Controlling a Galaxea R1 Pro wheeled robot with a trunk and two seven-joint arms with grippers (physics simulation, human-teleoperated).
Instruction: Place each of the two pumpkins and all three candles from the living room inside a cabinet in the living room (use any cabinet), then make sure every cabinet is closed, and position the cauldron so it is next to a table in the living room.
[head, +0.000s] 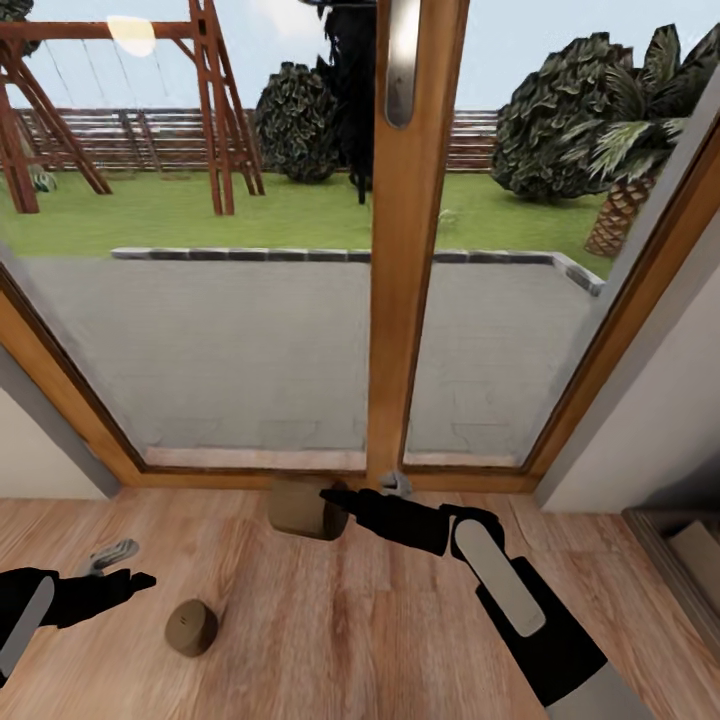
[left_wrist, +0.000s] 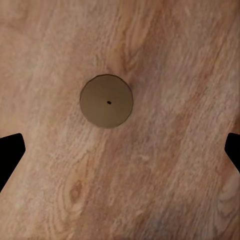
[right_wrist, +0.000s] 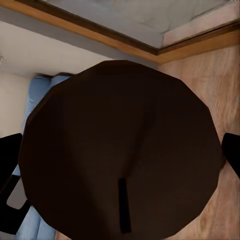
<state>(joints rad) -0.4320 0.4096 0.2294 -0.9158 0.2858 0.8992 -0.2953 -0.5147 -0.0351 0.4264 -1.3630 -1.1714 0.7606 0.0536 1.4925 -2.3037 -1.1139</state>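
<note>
At the bottom of the head view I have both black arms out over the pale wooden plank floor (head: 330, 640). My left gripper (head: 125, 565) sits at the lower left with its fingers spread and nothing between them, and the left wrist view confirms it: the two black fingertips stand at either edge of that frame with the short grey-beige cylindrical candle (left_wrist: 106, 101) upright on the boards between and beyond them, its round top and tiny wick facing the camera. In the head view that same candle stands just right of and below the left gripper, near but not touching. My right gripper (head: 335, 500), reaching in from the lower right toward the centre, is clamped on a second squat beige candle (head: 305, 508), held lying sideways clear of the floor; the right wrist view shows its dark round end (right_wrist: 120, 150) close against the lens with a fingertip at each side. Beyond it rises the orange-brown wooden frame of the glazed patio door (head: 405, 300), then grey paving, lawn, a wooden swing set at the upper left and dark bushes at the upper right. I judge I am mid-collection of candles: next I should lower the left gripper straight over the standing candle and close, then turn to find the cabinet.
</note>
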